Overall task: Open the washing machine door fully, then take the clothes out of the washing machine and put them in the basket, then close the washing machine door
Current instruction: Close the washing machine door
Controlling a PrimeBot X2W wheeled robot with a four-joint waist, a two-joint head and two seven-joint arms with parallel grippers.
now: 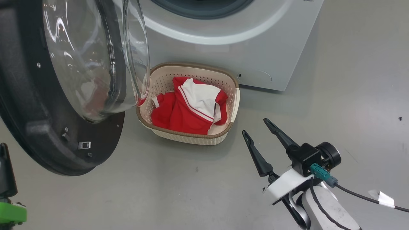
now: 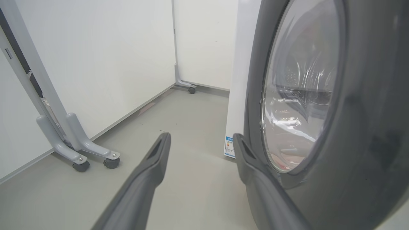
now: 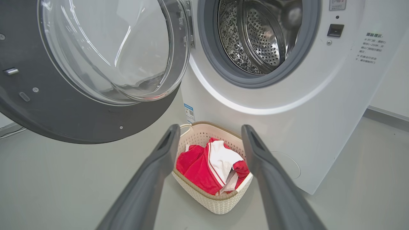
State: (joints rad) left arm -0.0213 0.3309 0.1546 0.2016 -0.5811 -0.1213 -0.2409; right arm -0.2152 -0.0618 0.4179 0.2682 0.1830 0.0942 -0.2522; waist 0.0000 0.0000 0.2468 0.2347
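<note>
Dark right gripper [image 1: 254,126]: spread wide, empty, over the floor [image 1: 191,191] just right of the basket [image 1: 191,140].
Dark left gripper [image 2: 201,136]: fingers apart, empty, right beside the door's [image 2: 367,127] outer face.
Red clothes [image 1: 188,111]: heaped inside the cream basket.
Black-rimmed door: swung open.
White washing machine [image 1: 255,48]: behind the basket, drum [image 3: 255,38] exposed.

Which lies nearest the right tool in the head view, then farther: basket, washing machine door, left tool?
1. basket, just up-left of the right tool.
2. washing machine door, farther left.
3. left tool, far lower-left corner.
</note>
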